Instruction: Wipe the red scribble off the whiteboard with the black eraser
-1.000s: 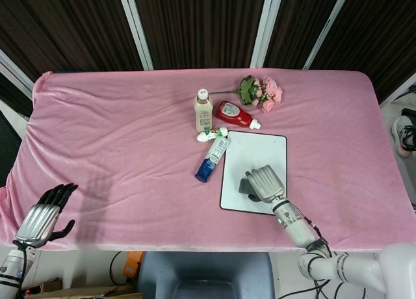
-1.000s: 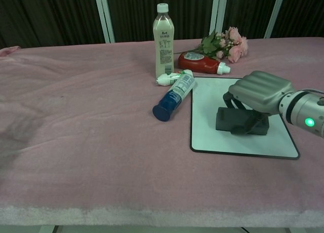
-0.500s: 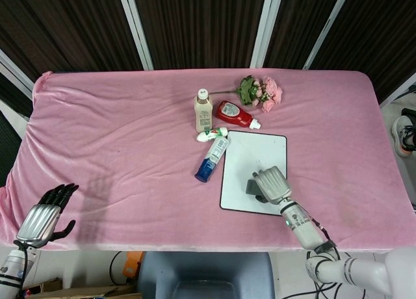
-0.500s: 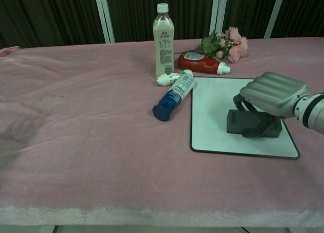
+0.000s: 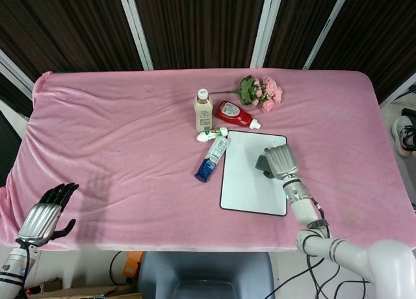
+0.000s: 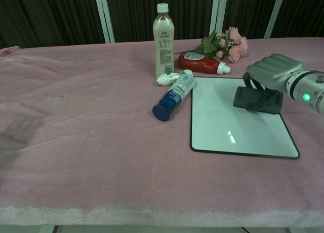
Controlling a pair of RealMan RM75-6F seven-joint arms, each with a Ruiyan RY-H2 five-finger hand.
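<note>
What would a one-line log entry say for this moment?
right hand: holds black eraser | whiteboard: no red visible | left hand: idle, off table

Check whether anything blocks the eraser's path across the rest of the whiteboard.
Nothing visible does. The right hand holds the black eraser on the whiteboard, whose surface shows no objects and no red marks. The blue-capped bottle lies just off its left edge.

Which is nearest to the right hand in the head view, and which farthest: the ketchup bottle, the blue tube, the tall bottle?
From the right hand:
1. Ketchup bottle, up and left of it.
2. Blue tube, left of the whiteboard.
3. Tall bottle, farthest, behind the tube.
</note>
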